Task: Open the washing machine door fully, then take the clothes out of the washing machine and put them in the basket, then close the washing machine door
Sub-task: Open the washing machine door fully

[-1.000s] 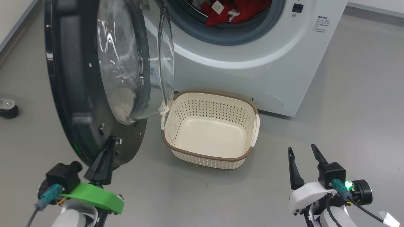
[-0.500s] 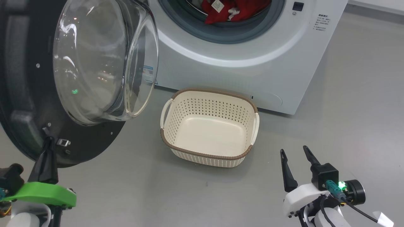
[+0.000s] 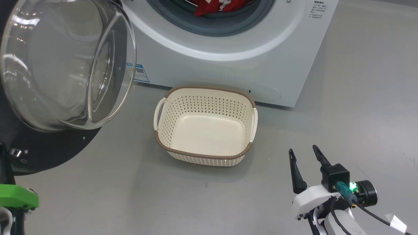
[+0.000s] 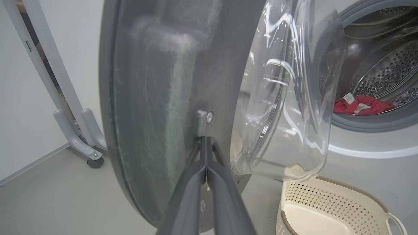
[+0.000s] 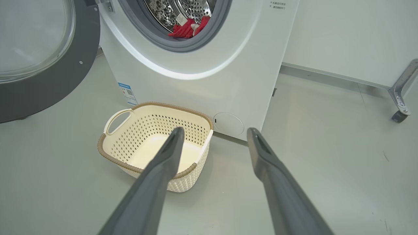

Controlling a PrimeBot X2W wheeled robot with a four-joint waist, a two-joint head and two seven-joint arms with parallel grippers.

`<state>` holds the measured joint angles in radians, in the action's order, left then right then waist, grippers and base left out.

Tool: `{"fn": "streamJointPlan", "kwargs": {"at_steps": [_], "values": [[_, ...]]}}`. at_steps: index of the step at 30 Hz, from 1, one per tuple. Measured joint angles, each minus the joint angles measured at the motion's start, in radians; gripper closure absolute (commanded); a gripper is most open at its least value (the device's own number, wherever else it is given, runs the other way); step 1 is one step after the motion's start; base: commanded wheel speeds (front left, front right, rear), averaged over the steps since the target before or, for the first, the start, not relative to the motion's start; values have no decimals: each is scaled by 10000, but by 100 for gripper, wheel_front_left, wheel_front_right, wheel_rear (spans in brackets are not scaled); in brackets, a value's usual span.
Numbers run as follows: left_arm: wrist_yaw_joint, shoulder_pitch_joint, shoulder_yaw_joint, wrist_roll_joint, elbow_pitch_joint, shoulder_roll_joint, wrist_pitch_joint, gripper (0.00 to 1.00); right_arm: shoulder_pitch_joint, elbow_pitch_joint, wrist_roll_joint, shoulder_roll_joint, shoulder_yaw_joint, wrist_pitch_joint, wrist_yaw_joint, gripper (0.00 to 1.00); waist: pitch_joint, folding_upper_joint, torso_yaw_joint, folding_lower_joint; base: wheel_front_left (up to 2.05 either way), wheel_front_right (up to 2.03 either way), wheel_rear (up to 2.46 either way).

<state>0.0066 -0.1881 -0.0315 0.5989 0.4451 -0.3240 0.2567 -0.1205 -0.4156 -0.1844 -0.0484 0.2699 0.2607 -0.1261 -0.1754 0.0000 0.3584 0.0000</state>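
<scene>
Floor: smooth, pale grey, evenly lit, soft shadows only. Wall: plain white, with a grey skirting strip at its foot. Metal stand leg on a dark caster stands near that wall. Left wrist view: pale wheeled frame against a white wall.

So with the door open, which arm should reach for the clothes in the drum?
Right, probably. The right gripper is open and free near the basket, with the clothes in clear sight. The left gripper is shut, tips at the washing machine door.
</scene>
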Motion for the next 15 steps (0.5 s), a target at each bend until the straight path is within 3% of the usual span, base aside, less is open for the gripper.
{"fn": "streamJointPlan", "kwargs": {"at_steps": [15], "values": [[4,-590,-884,125,1118,-420,0,100,-127,-96,98,-8,86,0,0,0,-181,0,-659,0,0,0,0]]}}
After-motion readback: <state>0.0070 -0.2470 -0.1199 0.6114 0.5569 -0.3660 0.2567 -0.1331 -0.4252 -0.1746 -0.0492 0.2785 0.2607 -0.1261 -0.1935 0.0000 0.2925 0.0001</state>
